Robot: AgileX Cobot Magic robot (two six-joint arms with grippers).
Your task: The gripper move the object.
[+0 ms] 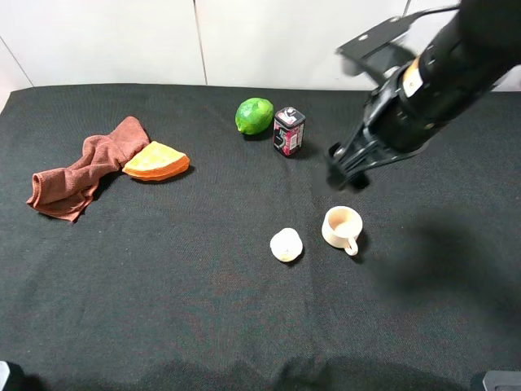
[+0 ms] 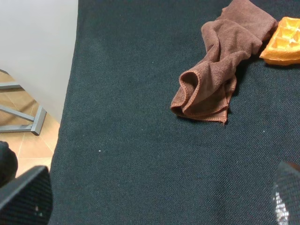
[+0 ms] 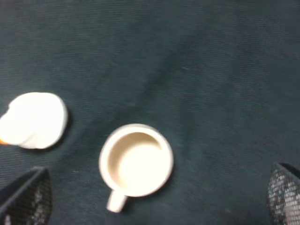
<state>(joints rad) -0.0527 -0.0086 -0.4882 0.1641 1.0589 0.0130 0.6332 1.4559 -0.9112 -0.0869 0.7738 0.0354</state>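
The object, a small cream-white lumpy bulb (image 1: 286,245), lies on the black cloth near the middle, just left of a beige handled mug (image 1: 342,228). It also shows in the right wrist view (image 3: 33,120), beside the mug (image 3: 136,160). My right gripper (image 1: 348,175) hangs open and empty above the cloth, behind the mug and to the right of the object. Its fingertips (image 3: 26,199) show wide apart at the picture's corners. My left gripper (image 2: 154,201) is open and empty over the cloth's left edge; it is out of the high view.
A green lime (image 1: 254,116) and a small dark can (image 1: 288,131) stand at the back middle. A brown towel (image 1: 81,167) and an orange waffle-like piece (image 1: 156,161) lie at the left. The towel (image 2: 220,70) shows in the left wrist view, with the cloth's edge (image 2: 70,93) and floor beyond.
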